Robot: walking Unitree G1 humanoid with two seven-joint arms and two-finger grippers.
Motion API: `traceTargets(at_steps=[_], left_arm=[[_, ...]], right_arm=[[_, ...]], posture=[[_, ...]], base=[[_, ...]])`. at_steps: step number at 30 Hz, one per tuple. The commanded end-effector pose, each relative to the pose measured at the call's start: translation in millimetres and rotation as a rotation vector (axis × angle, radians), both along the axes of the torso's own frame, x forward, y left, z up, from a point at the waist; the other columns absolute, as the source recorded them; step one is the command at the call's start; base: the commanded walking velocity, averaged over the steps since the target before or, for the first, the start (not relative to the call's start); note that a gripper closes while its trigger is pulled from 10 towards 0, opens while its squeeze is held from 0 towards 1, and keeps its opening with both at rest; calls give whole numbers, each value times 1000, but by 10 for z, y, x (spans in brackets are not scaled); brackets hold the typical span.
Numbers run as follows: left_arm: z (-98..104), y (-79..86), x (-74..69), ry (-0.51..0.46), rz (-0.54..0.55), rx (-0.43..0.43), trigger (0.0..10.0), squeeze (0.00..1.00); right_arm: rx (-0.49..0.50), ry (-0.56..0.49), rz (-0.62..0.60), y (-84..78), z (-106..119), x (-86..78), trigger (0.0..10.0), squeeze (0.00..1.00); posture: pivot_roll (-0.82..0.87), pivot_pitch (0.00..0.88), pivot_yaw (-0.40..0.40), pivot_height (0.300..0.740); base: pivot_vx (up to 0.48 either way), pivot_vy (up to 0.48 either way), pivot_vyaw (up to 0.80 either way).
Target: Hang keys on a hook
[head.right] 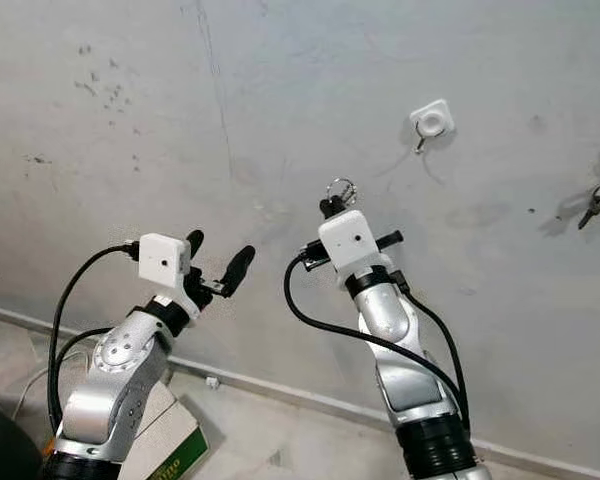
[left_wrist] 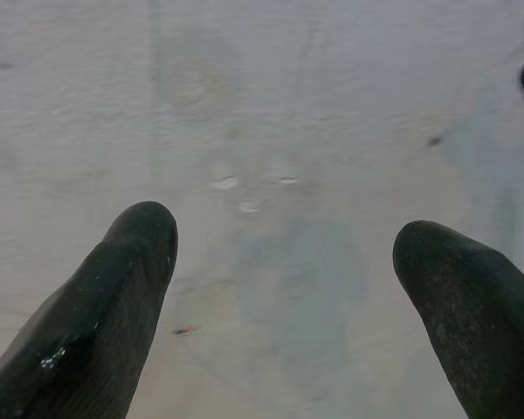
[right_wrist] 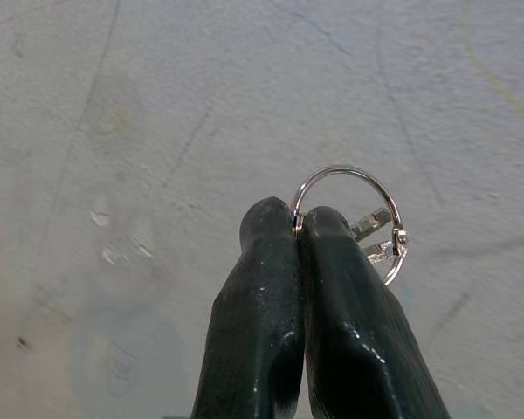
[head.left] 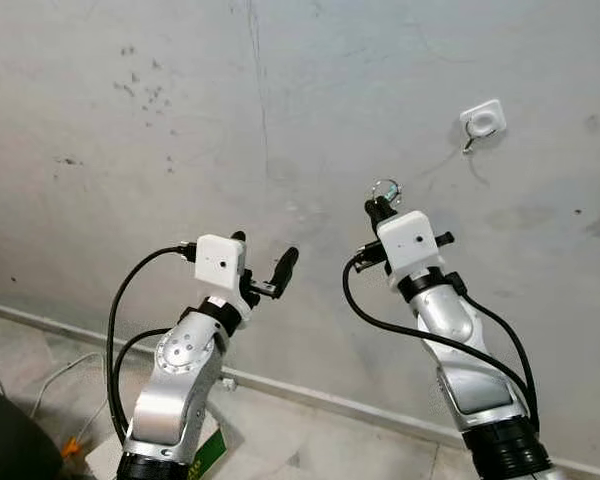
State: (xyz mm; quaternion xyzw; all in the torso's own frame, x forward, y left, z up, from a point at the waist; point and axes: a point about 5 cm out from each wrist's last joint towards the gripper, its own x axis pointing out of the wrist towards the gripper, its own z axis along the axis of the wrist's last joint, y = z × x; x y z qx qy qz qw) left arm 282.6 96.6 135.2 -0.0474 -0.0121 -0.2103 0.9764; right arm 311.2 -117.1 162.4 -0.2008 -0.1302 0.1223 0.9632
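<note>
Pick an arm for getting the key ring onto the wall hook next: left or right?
Right. The right hand is shut on the key ring and sits just below the hook. The left hand is open, empty and farther away.

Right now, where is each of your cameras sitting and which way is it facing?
Left eye view: on the head, facing the wall and its white hook; both arms show.
Right eye view: beside it, same scene, plus other keys hanging far right.
Left wrist view: along the left gripper, jaws apart, at bare wall.
Right wrist view: along the right gripper, jaws shut on the key ring.
Shared: both eye views show the ring held below the hook.
</note>
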Motion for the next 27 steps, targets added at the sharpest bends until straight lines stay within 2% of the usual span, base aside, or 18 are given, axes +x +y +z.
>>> traceTargets(at_steps=[1, 10, 15, 17, 22, 23, 27], left_arm=[[57, -14, -5, -24, -12, 8, 10000, 0], [33, 3, -41, -12, -12, 6, 10000, 0], [31, 14, -55, -7, -4, 4, 10000, 0], [34, 20, -62, 4, 5, -31, 10000, 0], [65, 60, -108, -3, 6, -14, 10000, 0], [67, 106, -160, 2, 15, -1, 10000, 0], [59, 243, -267, 13, 56, 25, 10000, 0]], right_arm=[[6, -19, -14, -19, 59, 2, 10000, 0], [-22, 22, -23, -132, -62, -138, 10000, 0], [-39, 46, -23, -201, -136, -349, 10000, 0], [-44, 50, -19, -195, -145, -396, 10000, 0], [-47, 69, 3, -161, -177, -527, 10000, 0], [-51, 82, 11, -152, -189, -592, 10000, 0], [-54, 94, 34, -133, -168, -677, 10000, 0]], posture=[[1, 0, 37, 740], [2, 0, 34, 740], [0, 0, 32, 740], [0, 0, 32, 740], [3, 0, 33, 740], [6, 0, 38, 740], [20, 4, 48, 740]], base=[[0, -480, 0], [0, -480, 0], [0, -480, 0], [0, 0, 0], [0, 0, 0], [0, 0, 0], [0, 0, 0]])
